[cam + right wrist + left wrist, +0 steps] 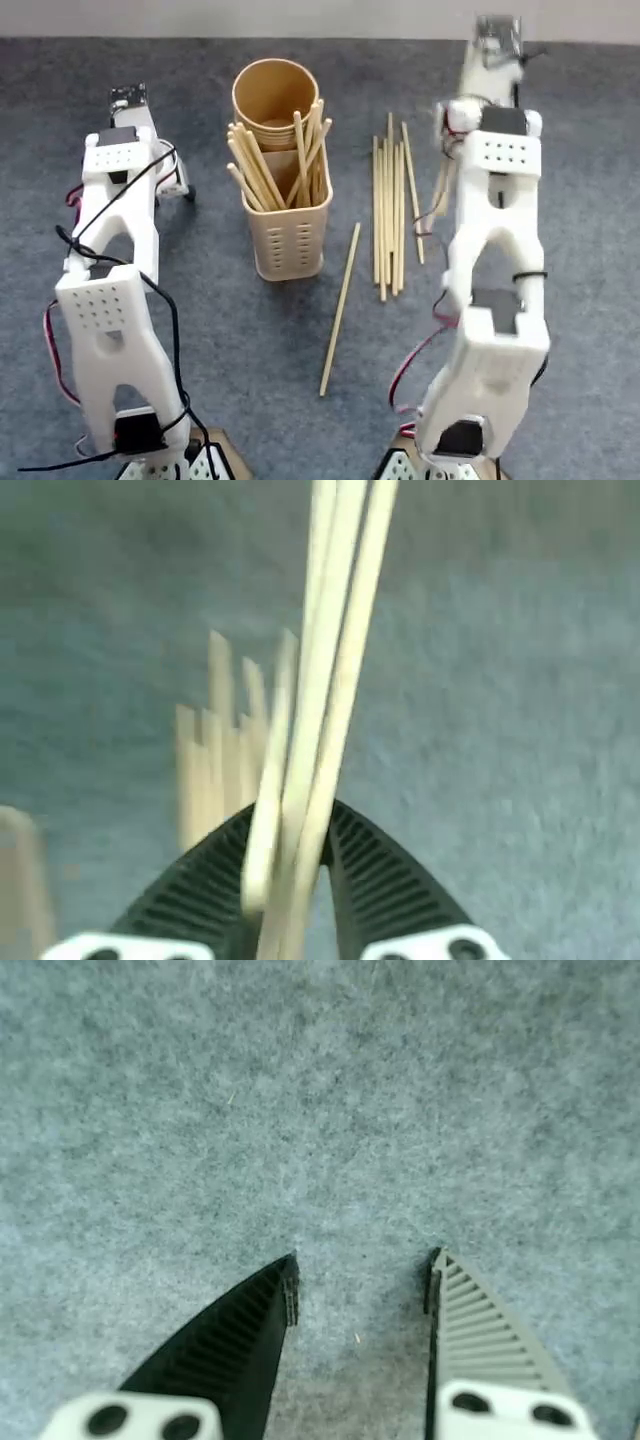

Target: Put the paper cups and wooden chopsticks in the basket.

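Right gripper (292, 815) clamps chopsticks (335, 630); left gripper (362, 1258) half open

Ribbed jaws of the right gripper are closed on a small bundle of chopsticks, above the loose row (388, 215) lying on the carpet (560, 250) beside the basket (290, 245). One stick (340, 305) lies apart, slanted. Stacked cups (272, 95) and more sticks (262, 170) stand in the basket. Over bare carpet, the left gripper hangs half open, holding nothing.
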